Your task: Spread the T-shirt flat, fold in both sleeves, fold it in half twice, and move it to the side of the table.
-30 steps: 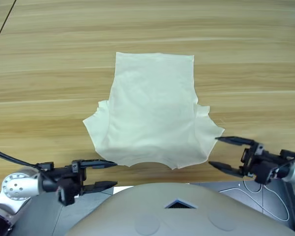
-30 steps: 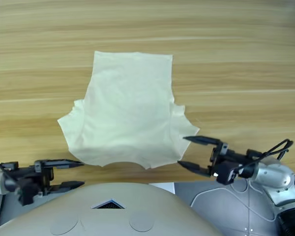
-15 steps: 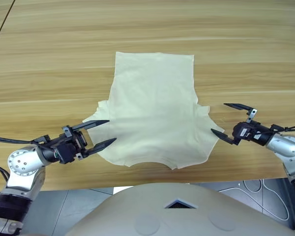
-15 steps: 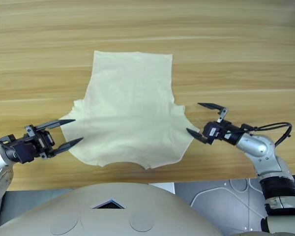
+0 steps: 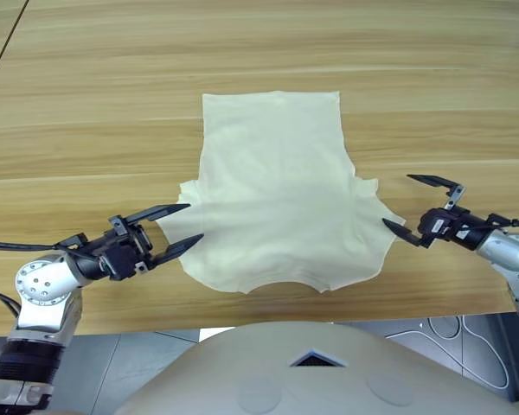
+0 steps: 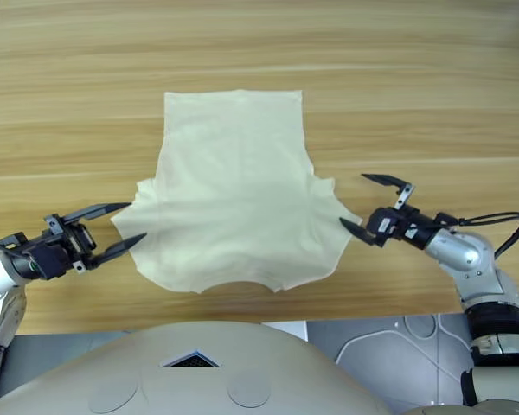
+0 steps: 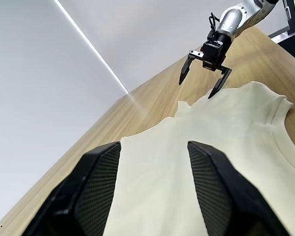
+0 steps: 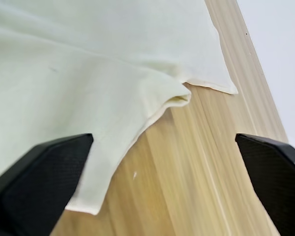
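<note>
A pale cream T-shirt [image 5: 277,199] lies spread on the wooden table [image 5: 86,104], collar toward me and hem at the far end. My left gripper [image 5: 195,221] is open at the edge of the left sleeve [image 5: 175,204], both fingers above the cloth. At the right sleeve [image 5: 376,216] my right gripper [image 5: 396,200] is open, its lower fingertip at the sleeve's tip. The left wrist view has the shirt [image 7: 236,137] between its wide fingers [image 7: 96,187], with the right gripper [image 7: 195,88] across it. In the right wrist view the sleeve [image 8: 157,93] is slightly rumpled.
The table's front edge [image 5: 112,322] runs just behind both grippers, with grey floor and a cable [image 5: 441,333] below. Bare wood surrounds the shirt on the left, right and far sides.
Both grippers came from near the table's front edge to the sleeves. Over the last half second the shirt's near part and the right gripper have shifted a little to the right.
</note>
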### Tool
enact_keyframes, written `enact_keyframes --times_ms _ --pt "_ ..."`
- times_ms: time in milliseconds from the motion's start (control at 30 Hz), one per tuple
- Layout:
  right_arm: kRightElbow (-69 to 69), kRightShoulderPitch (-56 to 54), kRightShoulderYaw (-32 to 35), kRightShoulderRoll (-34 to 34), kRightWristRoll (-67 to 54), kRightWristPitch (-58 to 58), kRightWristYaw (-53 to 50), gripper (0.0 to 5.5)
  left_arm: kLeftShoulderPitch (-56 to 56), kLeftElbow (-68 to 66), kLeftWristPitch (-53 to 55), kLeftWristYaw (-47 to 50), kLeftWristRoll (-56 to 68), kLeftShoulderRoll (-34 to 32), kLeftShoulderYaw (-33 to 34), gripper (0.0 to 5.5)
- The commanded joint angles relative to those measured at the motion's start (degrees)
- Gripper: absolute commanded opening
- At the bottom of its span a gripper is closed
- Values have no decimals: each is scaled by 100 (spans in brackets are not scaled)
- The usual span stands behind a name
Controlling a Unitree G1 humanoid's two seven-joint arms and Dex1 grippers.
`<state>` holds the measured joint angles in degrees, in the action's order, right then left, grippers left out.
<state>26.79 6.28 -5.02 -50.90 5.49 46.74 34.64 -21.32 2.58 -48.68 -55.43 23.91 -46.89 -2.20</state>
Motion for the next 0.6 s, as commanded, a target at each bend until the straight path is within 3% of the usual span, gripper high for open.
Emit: enact_keyframes --times_ms 33,167,300,600 --pt "324 -253 182 -57 229 -315 -209 536 -169 26 -53 88 -358 -231 604 252" --pt "199 -373 491 62 -212 -264 -323 536 -118 121 91 301 -897 -425 1245 252" --pt "-456 -24 630 102 -1113 114 72 540 392 -326 369 1111 -3439 -517 1616 303" --pt "-952 151 809 245 -1717 -19 436 540 209 -375 716 973 -4755 -863 640 427"
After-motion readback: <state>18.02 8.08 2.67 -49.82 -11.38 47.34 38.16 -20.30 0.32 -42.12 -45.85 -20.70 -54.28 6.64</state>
